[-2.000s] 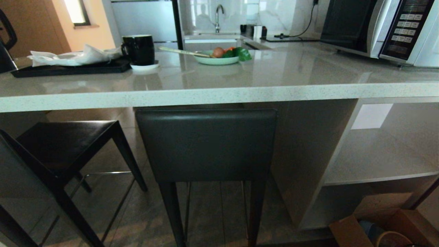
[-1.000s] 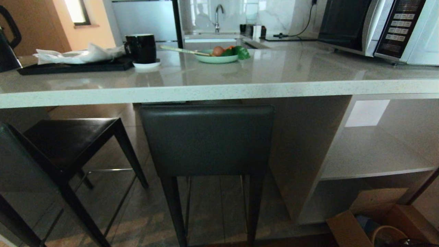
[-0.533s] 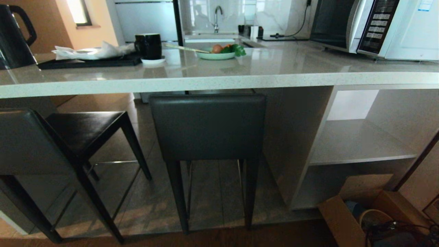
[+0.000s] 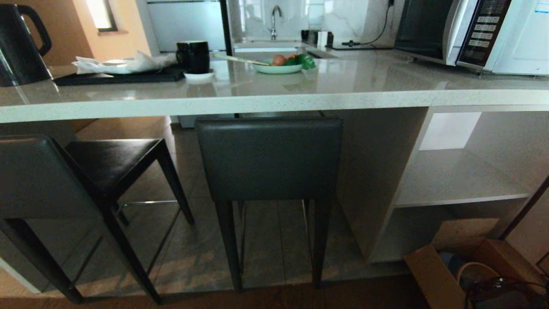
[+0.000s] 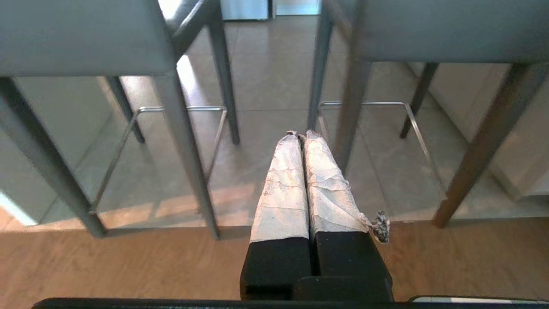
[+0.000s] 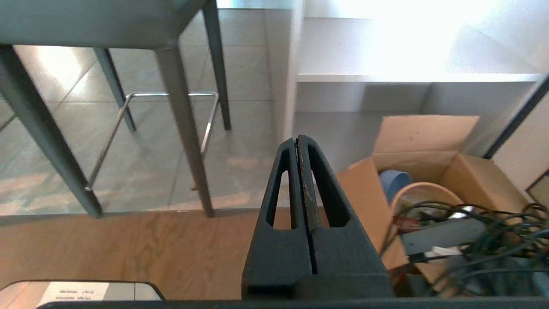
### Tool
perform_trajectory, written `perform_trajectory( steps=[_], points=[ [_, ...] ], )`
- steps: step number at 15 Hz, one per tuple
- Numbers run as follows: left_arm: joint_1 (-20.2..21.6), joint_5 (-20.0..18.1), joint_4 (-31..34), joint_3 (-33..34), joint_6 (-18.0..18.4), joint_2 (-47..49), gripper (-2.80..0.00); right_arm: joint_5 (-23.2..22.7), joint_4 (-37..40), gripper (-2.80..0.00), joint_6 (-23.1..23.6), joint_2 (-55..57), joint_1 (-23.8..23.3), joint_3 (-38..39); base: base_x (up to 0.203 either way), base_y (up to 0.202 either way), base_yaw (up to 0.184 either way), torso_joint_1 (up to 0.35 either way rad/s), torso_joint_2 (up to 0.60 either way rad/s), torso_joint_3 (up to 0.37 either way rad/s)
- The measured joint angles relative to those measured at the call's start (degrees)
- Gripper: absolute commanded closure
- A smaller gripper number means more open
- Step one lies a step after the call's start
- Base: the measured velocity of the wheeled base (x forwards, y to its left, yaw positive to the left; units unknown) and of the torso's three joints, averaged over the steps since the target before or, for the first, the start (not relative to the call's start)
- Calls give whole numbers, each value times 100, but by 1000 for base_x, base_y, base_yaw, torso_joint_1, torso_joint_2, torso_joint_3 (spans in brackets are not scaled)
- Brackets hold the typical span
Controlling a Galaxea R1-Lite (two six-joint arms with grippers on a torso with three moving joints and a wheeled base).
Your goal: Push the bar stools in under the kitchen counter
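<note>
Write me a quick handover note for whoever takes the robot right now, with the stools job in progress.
Left gripper: shut, empty, held low above the wood floor, facing the stools' legs.
Right gripper: shut, empty, low, near the open cardboard box.
Middle dark grey leather-backed bar stool: square to the glossy pale speckled stone kitchen counter, backrest just under its front edge. It looks pushed in.
Left matching bar stool: also roughly square, its seat only partly under the counter.
Done: apparently the middle stool.
Left: push the left stool further under.
</note>
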State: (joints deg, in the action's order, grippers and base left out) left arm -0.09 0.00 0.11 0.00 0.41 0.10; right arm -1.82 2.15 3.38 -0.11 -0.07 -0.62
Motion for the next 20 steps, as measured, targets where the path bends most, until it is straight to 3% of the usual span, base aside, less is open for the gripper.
perform_trajectory(
  steps=[15,20],
  points=[
    [-8,0,-11,0,-9,2,0,116,-210,0,-29,0,-2,52,0,196,-2,1,2,3],
    [-2,0,-9,0,-12,6,0,94,-207,0,64,1,0,52,0,35,-1,2,1,0]
  ],
)
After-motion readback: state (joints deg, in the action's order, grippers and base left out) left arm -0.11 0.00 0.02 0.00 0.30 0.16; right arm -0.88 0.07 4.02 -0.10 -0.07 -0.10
